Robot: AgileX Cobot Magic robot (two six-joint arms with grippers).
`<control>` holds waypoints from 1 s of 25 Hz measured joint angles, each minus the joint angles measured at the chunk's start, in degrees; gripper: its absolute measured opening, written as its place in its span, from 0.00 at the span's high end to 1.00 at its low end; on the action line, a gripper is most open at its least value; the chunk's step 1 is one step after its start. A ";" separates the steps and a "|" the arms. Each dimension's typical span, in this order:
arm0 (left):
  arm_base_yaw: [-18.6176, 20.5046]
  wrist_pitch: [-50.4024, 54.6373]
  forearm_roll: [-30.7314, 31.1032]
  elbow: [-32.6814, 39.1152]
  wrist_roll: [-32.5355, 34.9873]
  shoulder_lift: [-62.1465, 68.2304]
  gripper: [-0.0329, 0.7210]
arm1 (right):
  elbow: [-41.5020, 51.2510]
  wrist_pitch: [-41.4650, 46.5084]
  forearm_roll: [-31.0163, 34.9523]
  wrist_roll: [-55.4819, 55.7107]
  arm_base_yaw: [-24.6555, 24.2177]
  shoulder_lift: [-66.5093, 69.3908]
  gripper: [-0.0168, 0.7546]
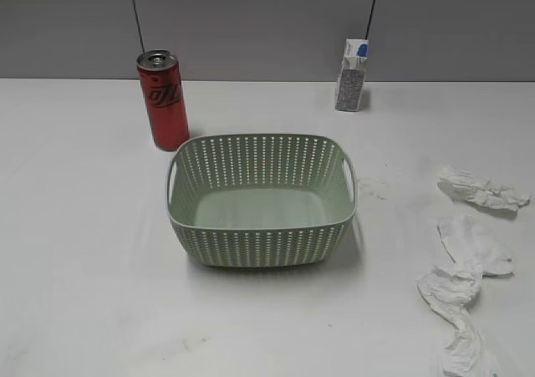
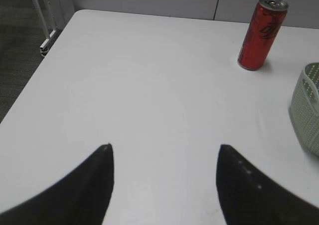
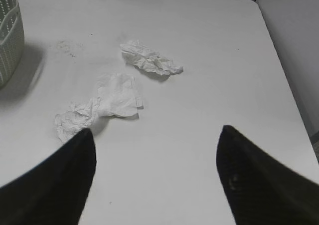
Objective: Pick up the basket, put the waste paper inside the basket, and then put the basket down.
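The pale green basket (image 1: 261, 201) stands empty and upright in the middle of the white table; its edge shows in the left wrist view (image 2: 306, 105) and the right wrist view (image 3: 9, 35). Crumpled white waste paper lies to its right: one piece (image 1: 481, 189) further back, others (image 1: 464, 264) nearer the front. They show in the right wrist view as a far piece (image 3: 149, 59) and a near piece (image 3: 107, 103). My left gripper (image 2: 164, 147) is open and empty over bare table left of the basket. My right gripper (image 3: 155, 130) is open and empty just short of the paper. Neither gripper shows in the exterior view.
A red drink can (image 1: 164, 99) stands behind the basket's left corner, also in the left wrist view (image 2: 261, 33). A small white-and-blue carton (image 1: 351, 74) stands at the back. The table's left edge (image 2: 35, 80) and right edge (image 3: 286, 80) are near the grippers.
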 joint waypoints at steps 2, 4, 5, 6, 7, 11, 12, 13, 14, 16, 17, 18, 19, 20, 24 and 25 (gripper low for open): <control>0.00 0.00 0.00 0.00 0.00 0.00 0.30 | 0.00 0.00 0.00 0.00 0.00 0.00 0.24; 0.00 0.00 0.00 0.00 0.00 0.00 0.30 | 0.00 0.00 0.00 0.00 0.00 0.00 0.24; 0.00 0.00 0.00 0.00 0.00 0.00 0.30 | 0.00 0.00 0.00 -0.06 0.00 0.00 0.24; 0.00 0.00 0.00 0.00 0.00 0.00 0.30 | 0.00 0.00 0.00 -0.06 0.00 0.00 0.24; 0.00 0.00 0.00 0.00 0.00 0.00 0.30 | 0.00 0.00 0.00 -0.06 0.00 0.00 0.24; 0.00 0.00 0.00 0.00 0.00 0.00 0.30 | 0.00 0.00 0.00 -0.06 0.00 0.00 0.24; 0.00 0.00 0.00 0.00 0.00 0.00 0.30 | 0.00 0.00 0.00 -0.06 0.00 0.00 0.24; 0.00 0.00 0.00 0.00 0.00 0.00 0.30 | 0.00 0.00 0.00 -0.06 0.00 0.00 0.24; 0.00 0.00 0.00 0.00 0.00 0.00 0.30 | 0.00 0.00 0.00 -0.06 0.00 0.00 0.24; 0.00 0.00 0.00 0.00 0.00 0.00 0.30 | 0.00 0.00 0.00 -0.06 0.00 0.00 0.24; 0.00 0.00 0.00 0.00 0.00 0.00 0.30 | 0.00 0.00 0.00 -0.06 0.00 0.00 0.24; 0.00 0.00 0.00 0.00 0.00 0.00 0.30 | 0.00 0.00 0.00 -0.06 0.00 0.00 0.24; 0.00 0.00 0.00 0.00 0.00 0.00 0.30 | 0.00 0.00 0.00 -0.06 0.00 0.00 0.24; 0.00 0.00 0.00 0.00 0.00 0.00 0.30 | 0.00 0.00 0.00 -0.06 0.00 0.00 0.24; 0.00 0.00 0.00 0.00 0.00 0.00 0.30 | 0.00 0.00 0.00 -0.06 0.00 0.00 0.24; 0.00 0.00 0.00 0.00 0.00 0.00 0.30 | 0.00 0.00 0.00 -0.06 0.00 0.00 0.24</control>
